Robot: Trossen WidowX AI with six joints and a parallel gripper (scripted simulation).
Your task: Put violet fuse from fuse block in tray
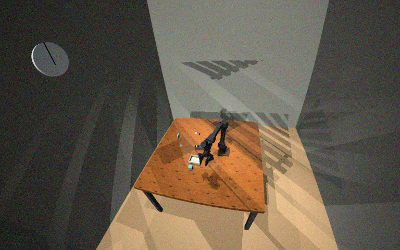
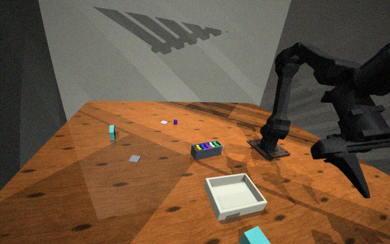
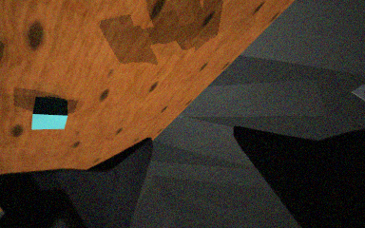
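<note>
The violet fuse (image 2: 207,145) sits in the middle of the dark grey fuse block (image 2: 208,153), between a blue fuse (image 2: 202,146) and a white fuse (image 2: 212,144). A yellow fuse (image 2: 198,147) and a green fuse (image 2: 216,144) are at the ends of the row. The white square tray (image 1: 194,163) (image 2: 250,210) stands in front of the block and looks empty. My gripper (image 1: 203,163) (image 3: 192,136) is open with nothing between its fingers. It hangs above the table beside the tray, away from the block; the exterior view shows only one finger clearly.
A cyan block (image 1: 190,167) (image 2: 255,237) (image 3: 49,122) lies close in front of the tray. Another cyan block (image 1: 177,135) (image 2: 111,133) stands at the left. A grey tile (image 1: 180,145) (image 2: 134,158), a pale tile (image 1: 196,133) (image 2: 164,122) and a small purple-blue block (image 1: 199,133) (image 2: 175,122) lie beyond.
</note>
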